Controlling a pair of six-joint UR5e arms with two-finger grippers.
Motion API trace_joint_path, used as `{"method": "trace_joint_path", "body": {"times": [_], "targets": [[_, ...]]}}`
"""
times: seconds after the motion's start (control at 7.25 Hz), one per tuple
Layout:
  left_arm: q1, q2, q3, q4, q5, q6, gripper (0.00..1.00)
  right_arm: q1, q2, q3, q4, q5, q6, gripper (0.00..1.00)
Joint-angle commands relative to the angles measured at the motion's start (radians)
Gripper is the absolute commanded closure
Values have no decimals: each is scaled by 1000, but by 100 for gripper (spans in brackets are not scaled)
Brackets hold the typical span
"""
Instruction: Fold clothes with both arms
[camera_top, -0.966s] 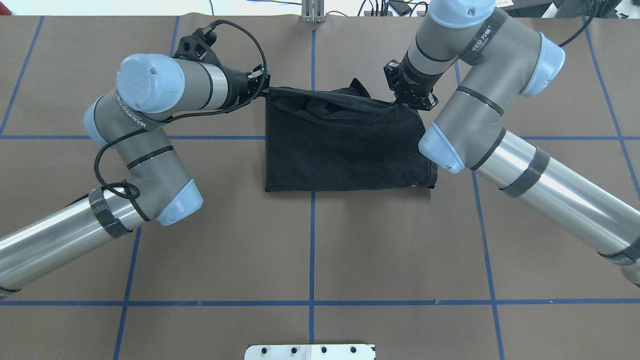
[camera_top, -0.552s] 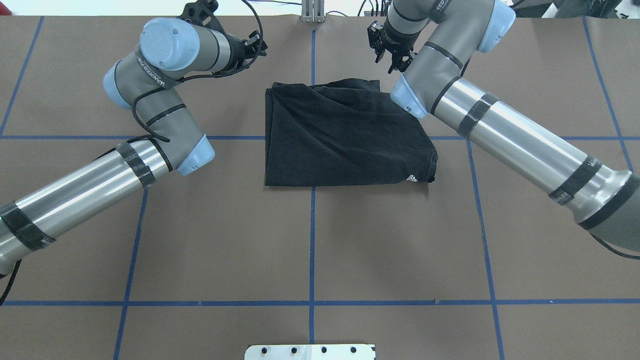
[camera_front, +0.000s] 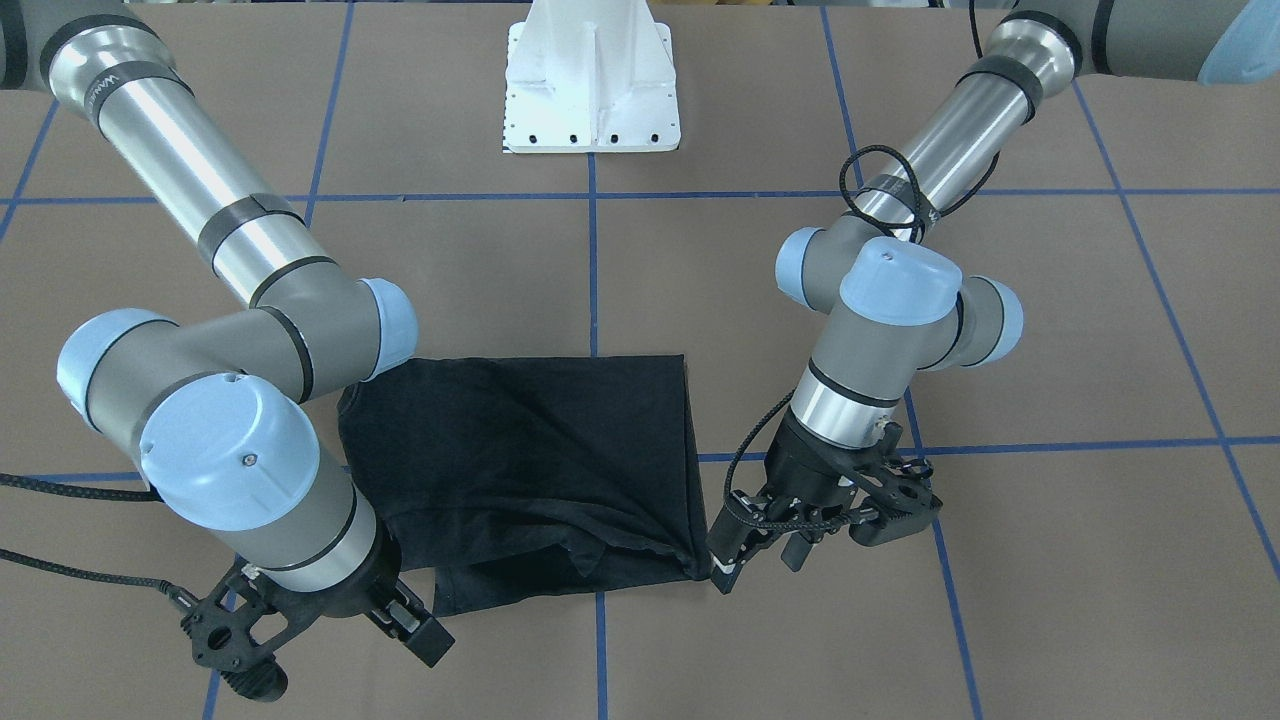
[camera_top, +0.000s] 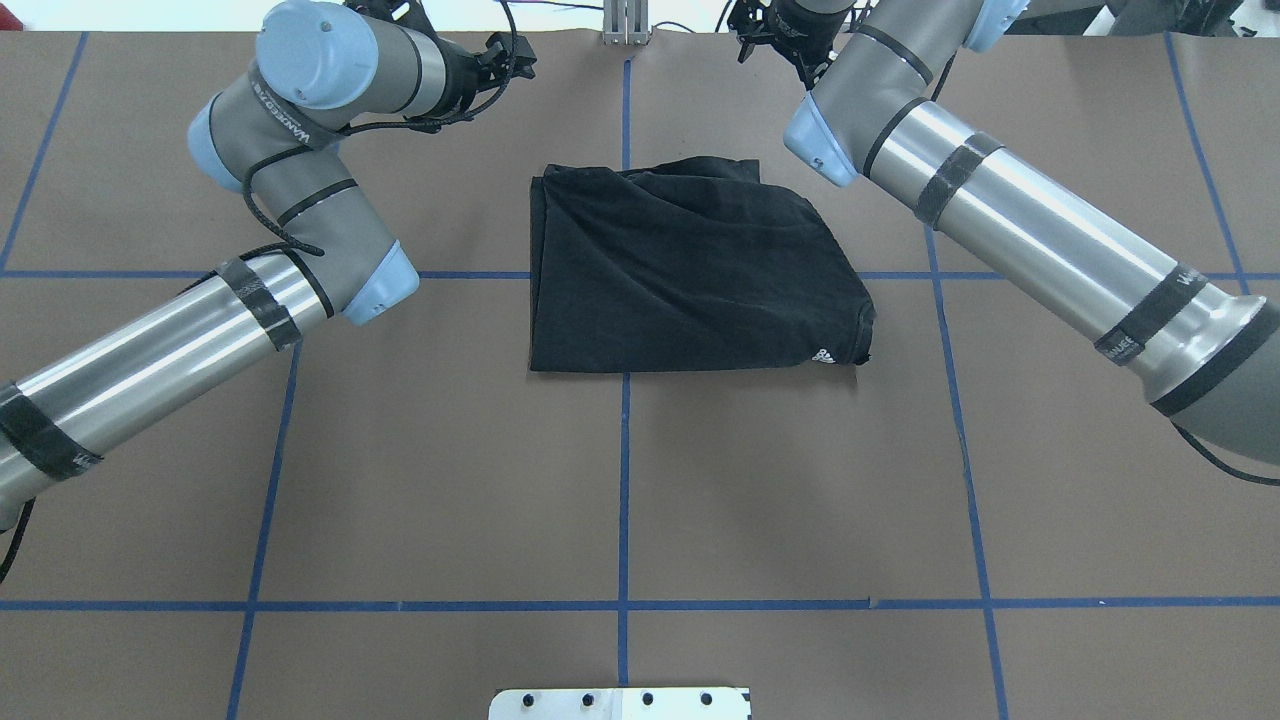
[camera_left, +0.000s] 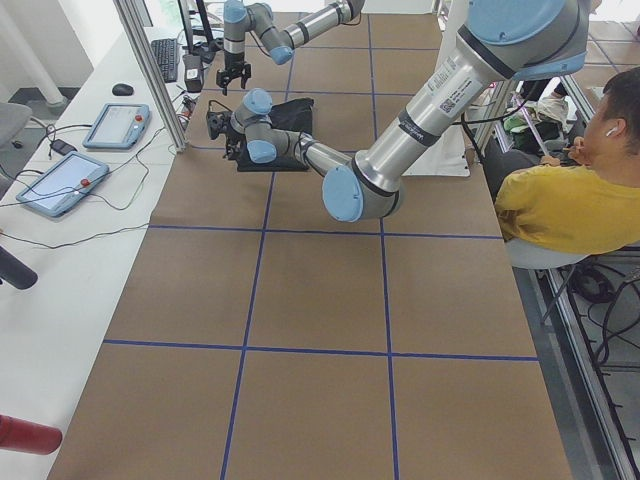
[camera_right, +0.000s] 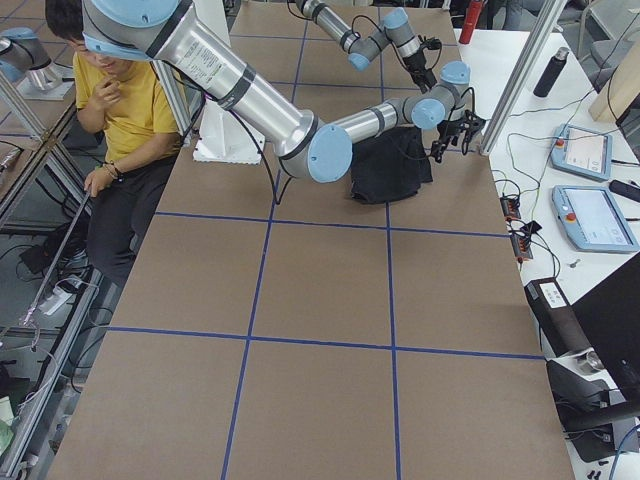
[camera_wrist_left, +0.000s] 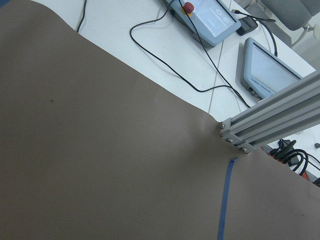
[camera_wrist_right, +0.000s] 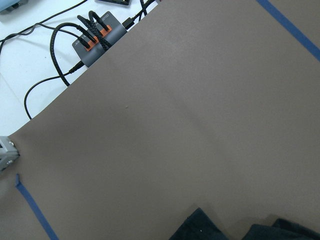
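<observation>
Black T-shirt (camera_top: 690, 270) is laid folded on the brown table (camera_top: 620, 480). Near its far corners the left gripper (camera_front: 758, 560) and right gripper (camera_top: 775, 45) are held with fingers apart, empty.

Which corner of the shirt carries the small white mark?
The corner of the shirt nearest the robot, on its right: the white mark sits there; the other corners show plain black.

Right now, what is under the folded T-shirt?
The T-shirt lies on the brown table mat; blue tape lines run beneath it. Its inner layers are covered.
</observation>
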Motion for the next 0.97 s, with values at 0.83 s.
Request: {"method": "trace_joint_path", "body": {"times": [0.83], "targets": [[-502, 762, -489, 152, -490, 1258, 0, 434, -838, 735, -285, 232, -1198, 0]]}}
